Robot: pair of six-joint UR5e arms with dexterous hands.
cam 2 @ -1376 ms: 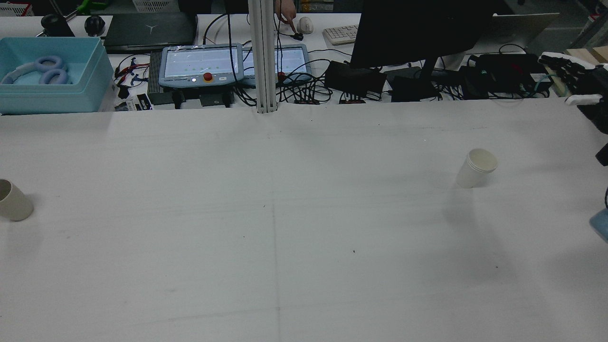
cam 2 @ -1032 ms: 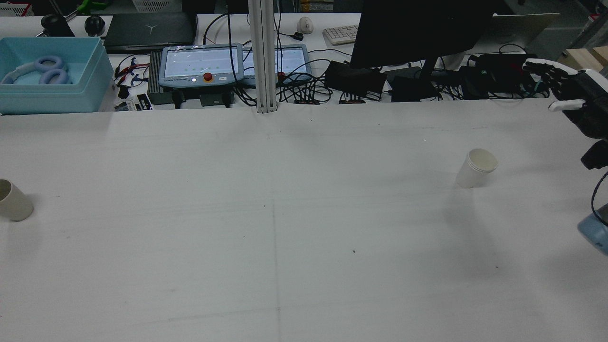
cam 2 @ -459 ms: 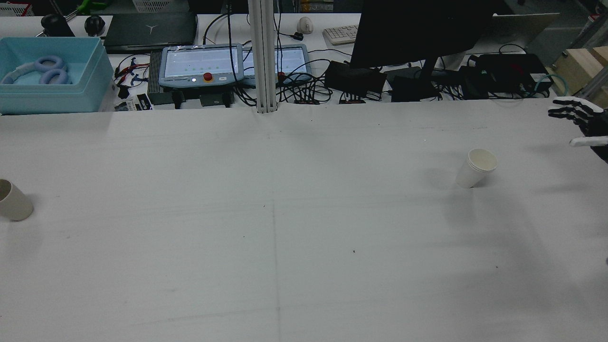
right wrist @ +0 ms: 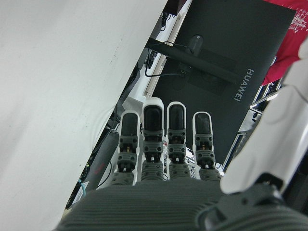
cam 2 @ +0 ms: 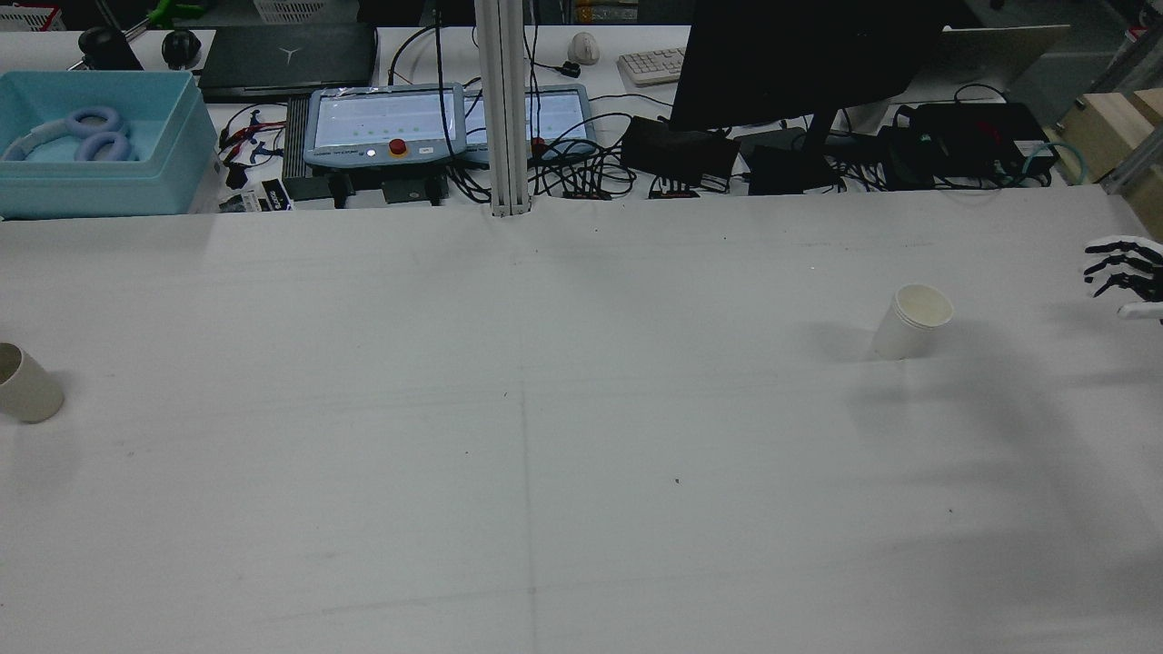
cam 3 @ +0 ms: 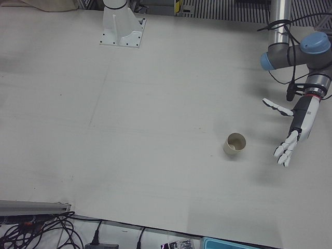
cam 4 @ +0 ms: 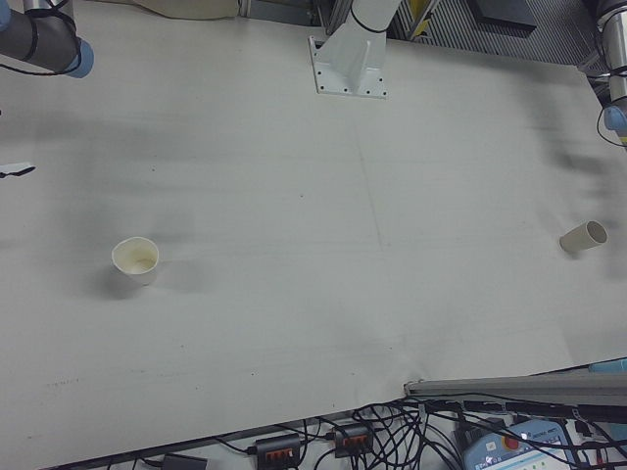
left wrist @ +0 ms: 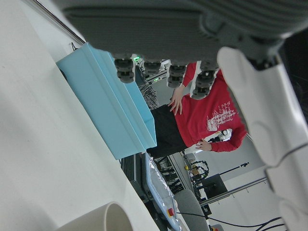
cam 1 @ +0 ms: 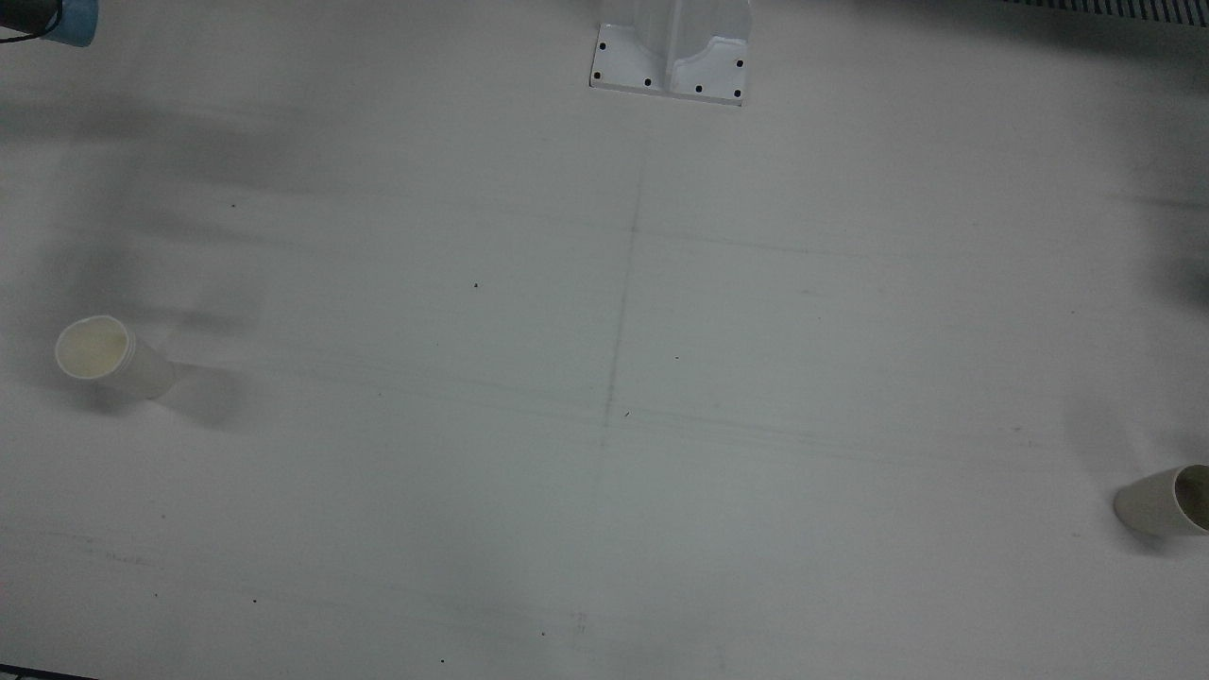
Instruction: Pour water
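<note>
I see two paper cups on the white table (cam 2: 545, 436), both upright, well apart at opposite ends. In the rear view the white cup (cam 2: 911, 322) sits right of centre, a little above mid-height, and the beige cup (cam 2: 25, 383) is at the far left edge, cut by the frame. In the left-front view the beige cup (cam 3: 235, 144) stands right of centre with my left hand (cam 3: 294, 130) just to its right, apart from it, fingers straight and spread, pointing down toward the lower left of the frame, thumb out to the side, holding nothing. My right hand (cam 2: 1127, 280) shows only at the right edge of the rear view, fingers extended and apart, empty, well off to the right of the white cup. The right hand view shows its fingers (right wrist: 154, 125) straight side by side, with a dark monitor (right wrist: 226, 62) beyond. In the front view the white cup (cam 1: 106, 357) is at mid-left and the beige cup (cam 1: 1164, 501) at the lower right edge. I cannot tell whether either cup holds water. A light blue bin (cam 2: 95, 145) sits in the upper left of the rear view.
</note>
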